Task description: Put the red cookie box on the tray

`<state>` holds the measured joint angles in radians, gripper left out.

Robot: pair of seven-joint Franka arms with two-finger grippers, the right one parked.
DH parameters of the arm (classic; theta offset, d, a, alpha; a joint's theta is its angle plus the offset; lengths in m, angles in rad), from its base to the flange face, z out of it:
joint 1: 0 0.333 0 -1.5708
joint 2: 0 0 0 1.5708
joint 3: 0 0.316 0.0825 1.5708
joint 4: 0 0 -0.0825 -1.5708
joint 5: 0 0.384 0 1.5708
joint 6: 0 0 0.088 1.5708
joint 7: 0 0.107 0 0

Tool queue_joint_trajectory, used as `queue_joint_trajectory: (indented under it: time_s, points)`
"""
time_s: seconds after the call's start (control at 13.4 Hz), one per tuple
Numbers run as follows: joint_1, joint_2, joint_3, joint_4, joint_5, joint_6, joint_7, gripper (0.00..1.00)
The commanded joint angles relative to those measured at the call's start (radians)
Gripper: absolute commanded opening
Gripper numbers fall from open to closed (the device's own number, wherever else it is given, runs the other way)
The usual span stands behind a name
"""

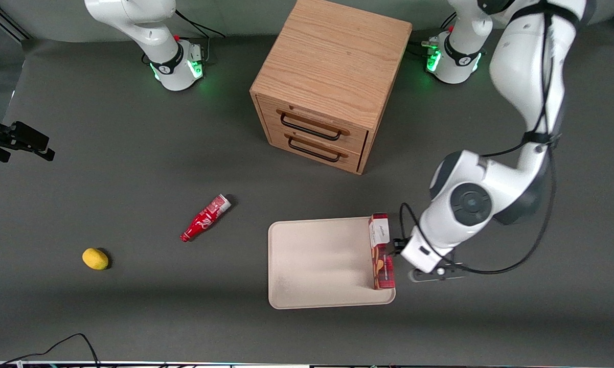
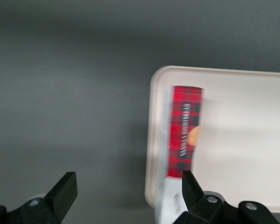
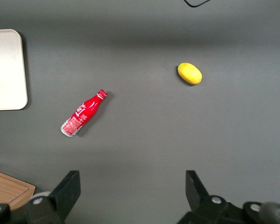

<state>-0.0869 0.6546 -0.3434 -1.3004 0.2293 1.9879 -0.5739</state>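
Although the red cookie box [image 1: 381, 252] already lies on the tray [image 1: 317, 266], you are at the release end of the placing step, by my reading. Going from the parked arm's end of the table toward the working arm's in the front view, you have 1 yellow lemon [image 1: 95, 258], then 1 red soda bottle [image 1: 205, 218] lying on its side, then the tray, with a wooden drawer cabinet [image 1: 327, 84] farther from the camera, both of its 2 drawers shut.

The box is the only thing on the tray. It lies flat along the edge nearest the working arm, lengthwise against the low rim, its white end panel farther from the front camera.

Your gripper [image 1: 400, 249] sits just beside that edge, well above the table. In the wrist view its 2 fingers [image 2: 65, 189] are spread wide apart and hold nothing; one fingertip overlaps the box's white end, and contact cannot be judged.

What the next move calls for, in my judgement, is a clean move away from the box, so that the finger does not drag it over the rim.
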Motion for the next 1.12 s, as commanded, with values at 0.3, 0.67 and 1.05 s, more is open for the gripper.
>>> queue_joint_trajectory:
  time_s: [0.3, 0.67, 1.05]
  points:
    - [0.174, -0.326, 0.065, -0.039, -0.131, -0.398, 0.308, 1.0]
    - [0.084, -0.622, 0.358, -0.227, -0.262, -0.554, 0.562, 1.0]
    - [0.004, -0.747, 0.431, -0.346, -0.251, -0.563, 0.56, 1.0]
